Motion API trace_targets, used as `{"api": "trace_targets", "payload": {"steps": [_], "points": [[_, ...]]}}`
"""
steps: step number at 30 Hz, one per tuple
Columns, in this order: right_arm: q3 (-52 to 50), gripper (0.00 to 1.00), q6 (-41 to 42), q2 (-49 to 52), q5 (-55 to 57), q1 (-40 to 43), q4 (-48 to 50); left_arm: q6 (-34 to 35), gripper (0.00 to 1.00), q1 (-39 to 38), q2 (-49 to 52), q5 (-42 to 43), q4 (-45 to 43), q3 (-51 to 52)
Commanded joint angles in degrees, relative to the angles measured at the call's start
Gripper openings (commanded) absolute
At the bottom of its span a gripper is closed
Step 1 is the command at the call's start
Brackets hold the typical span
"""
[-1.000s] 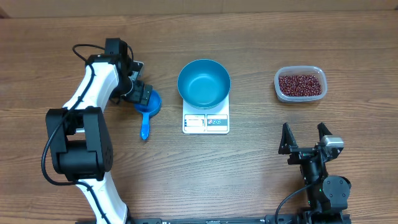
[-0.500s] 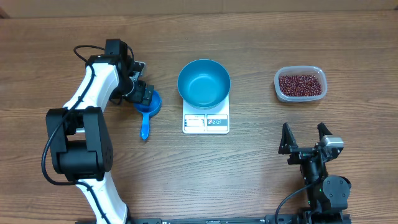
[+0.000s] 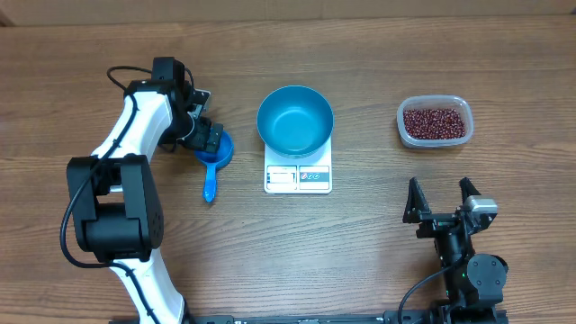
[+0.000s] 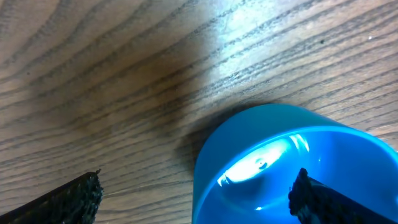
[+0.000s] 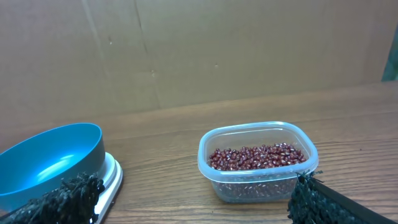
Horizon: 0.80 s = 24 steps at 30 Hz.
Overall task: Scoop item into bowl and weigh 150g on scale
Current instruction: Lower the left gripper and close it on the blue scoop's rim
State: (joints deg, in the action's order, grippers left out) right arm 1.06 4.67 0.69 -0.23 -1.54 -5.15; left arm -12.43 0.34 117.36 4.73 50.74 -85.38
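Atop scale (image 3: 298,178), blue bowl (image 3: 295,119), beans (image 3: 436,122) in clear tub (image 3: 400,121), left claw (image 3: 209,137) and right claw (image 3: 439,187) spread wide

No visible change at left claw (image 3: 212,139)

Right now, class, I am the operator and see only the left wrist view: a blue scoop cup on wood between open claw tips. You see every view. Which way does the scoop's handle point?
Observer: The scoop has its handle pointing toward the near edge of the table.
Operator: Where are the beans?
Observer: The beans lie in a clear tub on the right arm's side, past the scale.
Operator: Is the bowl ready?
Observer: The bowl sits empty on the scale, mid-table.
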Motion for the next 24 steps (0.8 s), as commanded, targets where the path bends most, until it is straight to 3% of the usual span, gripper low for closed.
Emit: {"api": "trace_targets", "payload": {"steps": [1,14,21,24], "points": [[-0.61,1.0,-0.22,-0.52,-0.31,0.17,0.33,-0.26,1.0,-0.04,0.39,1.05,-0.52,1.84],[-0.61,1.0,-0.22,-0.52,-0.31,0.17,0.33,-0.26,1.0,-0.04,0.39,0.87,-2.49,3.69],[-0.61,1.0,-0.24,-0.52,-0.31,0.17,0.33,-0.26,0.8,-0.04,0.39,0.87,-2.99,3.69],[-0.61,1.0,-0.22,-0.52,-0.31,0.17,0.33,-0.26,0.77,-0.04,0.39,0.87,-3.04,3.69]]}}
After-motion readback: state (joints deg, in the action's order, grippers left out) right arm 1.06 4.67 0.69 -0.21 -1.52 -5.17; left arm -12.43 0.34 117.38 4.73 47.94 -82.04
